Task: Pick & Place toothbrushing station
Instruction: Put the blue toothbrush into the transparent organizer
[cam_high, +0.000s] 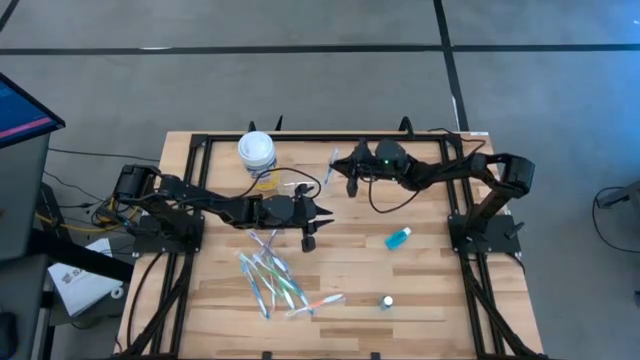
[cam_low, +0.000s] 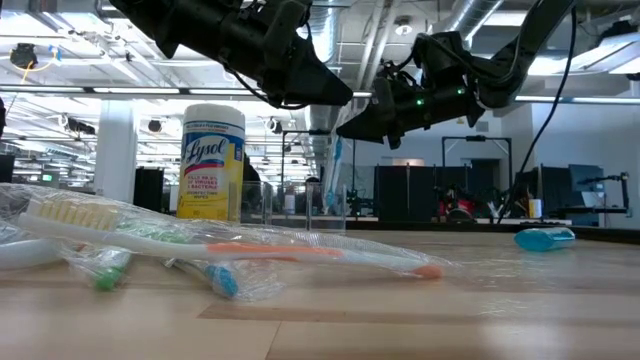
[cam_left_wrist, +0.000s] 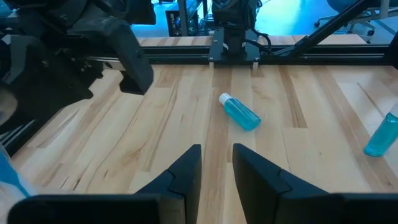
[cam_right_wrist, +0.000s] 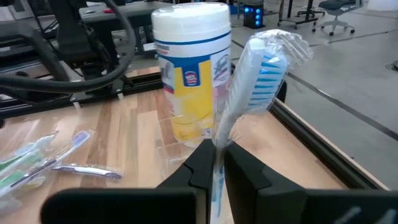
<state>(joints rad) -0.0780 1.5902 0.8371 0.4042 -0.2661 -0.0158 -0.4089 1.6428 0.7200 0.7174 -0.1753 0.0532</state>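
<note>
- Right pincer (cam_right_wrist: 214, 163) nipped narrow on the handle of a wrapped blue-and-white toothbrush (cam_right_wrist: 258, 74), bristle head up and shaft near upright; by judgement, held that way to drop handle-first into a container.
- Raised above the far side of the pale wooden slatted surface (cam_high: 420, 290), just beside the yellow wipes canister with white lid (cam_high: 257, 152).
- Small clear plastic cup (cam_low: 325, 207) standing near the canister's foot, close below the held brush; likely the target, with a narrow mouth leaving little margin.
- Left pincer (cam_left_wrist: 216, 168) raised over mid-surface, fingers a narrow gap apart, nothing between them; apparently waiting clear of the other arm.
- Heap of thin wrapped toothbrushes in white, blue and green (cam_high: 272, 278) lying loose on the near left part, well apart from the cup.
- Small blue tube with white cap (cam_high: 398, 238) flat on the right half; a second small blue capped item (cam_high: 386, 301) nearer the front edge.
- Black frame rail (cam_high: 320, 138) close behind canister and cup: tight room at the back, open boards toward the middle.
</note>
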